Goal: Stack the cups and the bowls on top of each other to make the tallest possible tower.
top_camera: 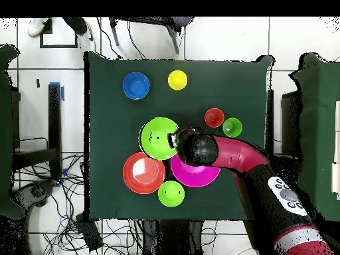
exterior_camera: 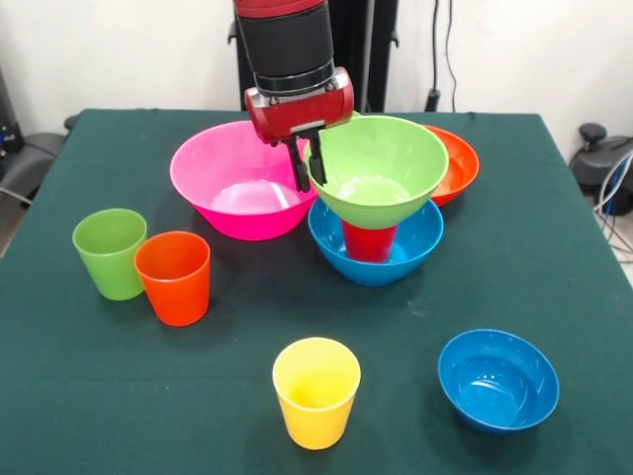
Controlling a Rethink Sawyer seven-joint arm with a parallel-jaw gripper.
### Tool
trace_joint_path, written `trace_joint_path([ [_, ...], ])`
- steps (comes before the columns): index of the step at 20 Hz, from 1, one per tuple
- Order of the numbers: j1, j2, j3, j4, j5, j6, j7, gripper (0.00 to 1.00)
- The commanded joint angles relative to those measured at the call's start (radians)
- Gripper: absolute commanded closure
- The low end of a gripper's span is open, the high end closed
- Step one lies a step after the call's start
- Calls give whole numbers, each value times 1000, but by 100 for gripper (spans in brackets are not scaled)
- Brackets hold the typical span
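The tower stands at the table's middle: the big blue bowl holds the red cup, and the big light-green bowl sits on the cup. My gripper is at that bowl's left rim, fingers close together with one on each side of the rim. From overhead the gripper meets the green bowl at its right edge. The big pink bowl is just left of the tower and the wide orange bowl is behind it.
The light green cup and orange cup stand together front left. The yellow cup and small blue bowl stand near the front edge. The small light-green bowl shows only from overhead, near the robot's side.
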Motion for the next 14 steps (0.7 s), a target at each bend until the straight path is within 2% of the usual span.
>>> trace_joint_path([
  [1, 36, 96, -45, -26, -48, -12, 112, 100],
  [14, 37, 103, -45, -33, -37, 4, 115, 100],
])
